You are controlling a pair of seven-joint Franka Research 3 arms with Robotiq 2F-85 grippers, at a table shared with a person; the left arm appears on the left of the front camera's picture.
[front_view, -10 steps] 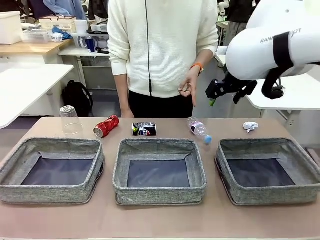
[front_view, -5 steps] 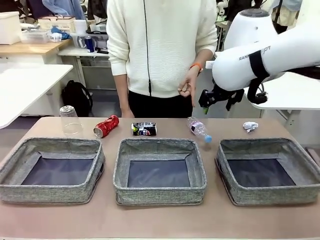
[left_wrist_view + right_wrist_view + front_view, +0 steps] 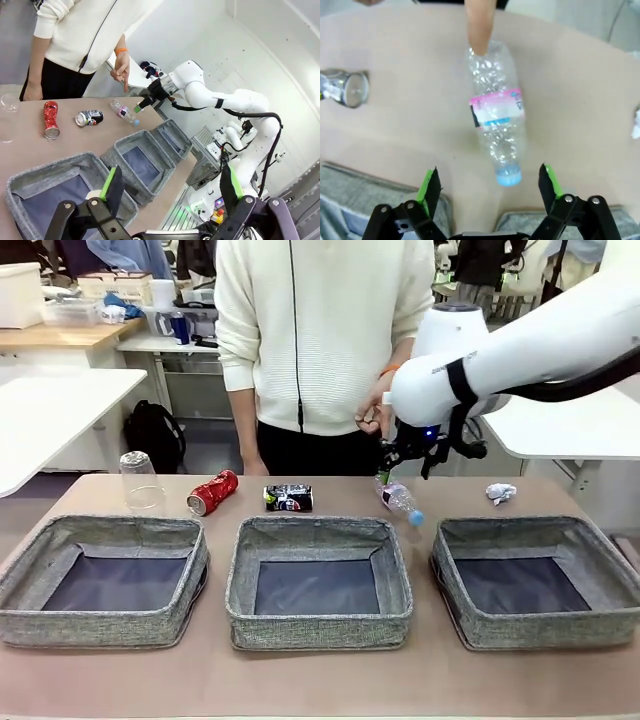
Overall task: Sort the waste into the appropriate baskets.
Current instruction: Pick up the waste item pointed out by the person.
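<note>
Along the table's far side lie the waste items: a clear cup (image 3: 140,483), a crushed red can (image 3: 212,492), a dark can (image 3: 288,498), a pink-labelled bottle (image 3: 398,498) and a paper ball (image 3: 501,493). Three grey baskets (image 3: 100,530) (image 3: 315,530) (image 3: 535,530) stand in a row in front of them, nothing inside. My right gripper (image 3: 402,455) hangs open just above the bottle (image 3: 497,120), its fingers either side of the blue cap end (image 3: 489,182). A person's finger (image 3: 480,25) points at the bottle's base. My left gripper (image 3: 170,185) is open and holds nothing, high up outside the front view.
The person stands at the far edge behind the cans, one hand (image 3: 375,415) lowered close to my right gripper. The dark can (image 3: 342,87) lies left of the bottle in the right wrist view. Bare tabletop runs along the near edge in front of the baskets.
My right arm has swung left and down from the table's right side to above the bottle. The person's pointing hand and the waste items have stayed in place.
</note>
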